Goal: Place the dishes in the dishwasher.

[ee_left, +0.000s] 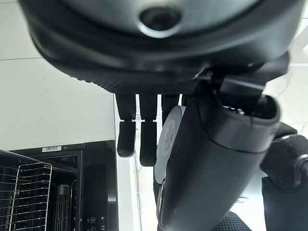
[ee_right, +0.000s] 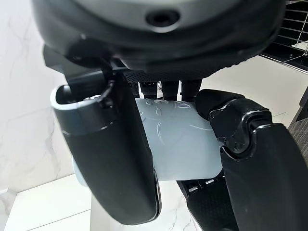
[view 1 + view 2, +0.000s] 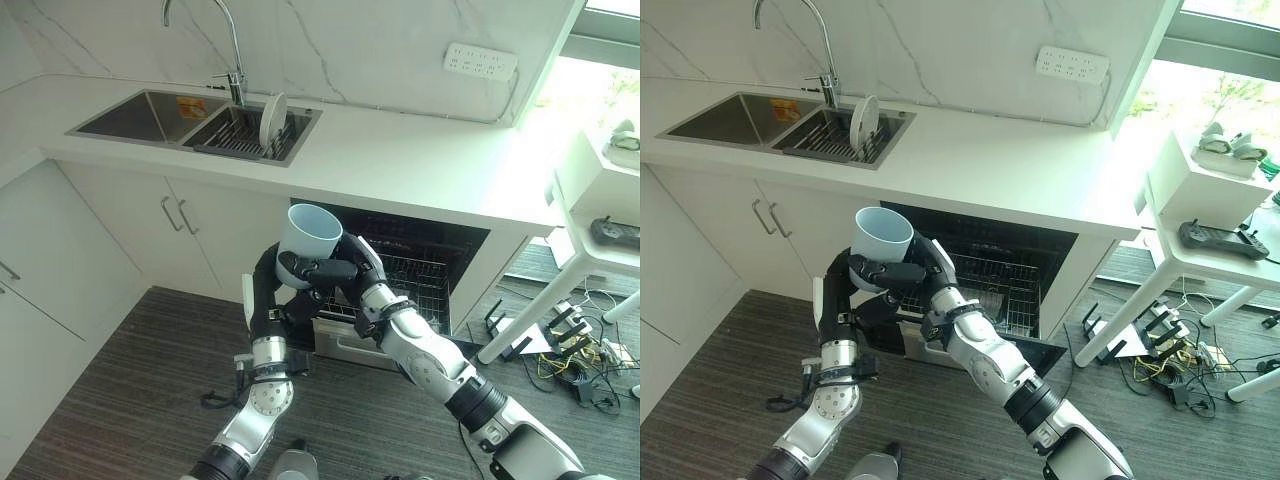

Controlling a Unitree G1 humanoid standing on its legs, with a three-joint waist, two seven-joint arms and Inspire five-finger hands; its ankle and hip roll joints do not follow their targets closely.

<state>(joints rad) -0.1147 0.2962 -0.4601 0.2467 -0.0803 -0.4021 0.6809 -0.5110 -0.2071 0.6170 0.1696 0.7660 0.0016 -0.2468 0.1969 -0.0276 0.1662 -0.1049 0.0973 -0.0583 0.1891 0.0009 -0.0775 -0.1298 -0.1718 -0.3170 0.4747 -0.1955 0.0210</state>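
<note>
Two large white surfaces frame the scene: a marble-patterned wall (image 3: 400,30) and a long white counter (image 3: 420,160) running below it. Set into the counter at the far left is a steel double sink (image 3: 195,122) with a tall curved tap (image 3: 232,50) behind it. The right basin holds a dark rack, and a white plate (image 3: 272,118) stands on edge in that rack, well apart from both hands. Under the counter, white cupboard doors (image 3: 130,225) with bar handles sit left of the open dishwasher (image 3: 420,255), whose dark interior shows a wire rack (image 3: 415,275) pulled partly forward. A white power strip (image 3: 481,61) is fixed to the wall at the right, and a white side table (image 3: 1210,250) stands further right with a dark controller (image 3: 1225,238) lying on it.

In front of the dishwasher opening, held up in the air, is a pale blue cup (image 3: 308,240), upright with its mouth facing up. Both hands meet at it. The right hand (image 3: 345,270) has its fingers (image 2: 240,130) and thumb curled round the cup's side, clamping it. The left hand (image 3: 270,280) reaches up from below on the cup's left side; its fingers (image 1: 126,137) hang fairly straight and close together behind the cup, and whether they touch it I cannot tell
</note>
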